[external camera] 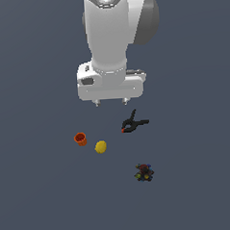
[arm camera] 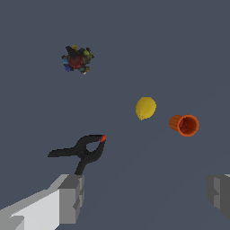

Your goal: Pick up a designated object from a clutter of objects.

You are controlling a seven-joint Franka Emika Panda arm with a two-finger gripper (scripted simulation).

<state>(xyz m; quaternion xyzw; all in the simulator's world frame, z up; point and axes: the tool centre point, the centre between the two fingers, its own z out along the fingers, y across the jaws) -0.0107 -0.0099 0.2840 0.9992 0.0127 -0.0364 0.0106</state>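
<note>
The designated object, a small dark lump (external camera: 144,172) with maroon, yellow, green and blue specks, lies on the grey floor toward the front of the exterior view; it also shows in the wrist view (arm camera: 77,59). My gripper (external camera: 111,102) hangs open and empty high above the clutter, behind the lump and apart from it. In the wrist view its two grey fingers (arm camera: 67,197) stand wide apart around the gripper's centre (arm camera: 146,197). The black clamp (external camera: 133,123) with orange tips lies nearest below the gripper.
A yellow lemon (external camera: 100,146) and a small orange cup (external camera: 80,139) on its side lie to the exterior view's left of the lump. They also show in the wrist view, lemon (arm camera: 145,108) and cup (arm camera: 184,125). The clamp (arm camera: 83,150) lies near one finger.
</note>
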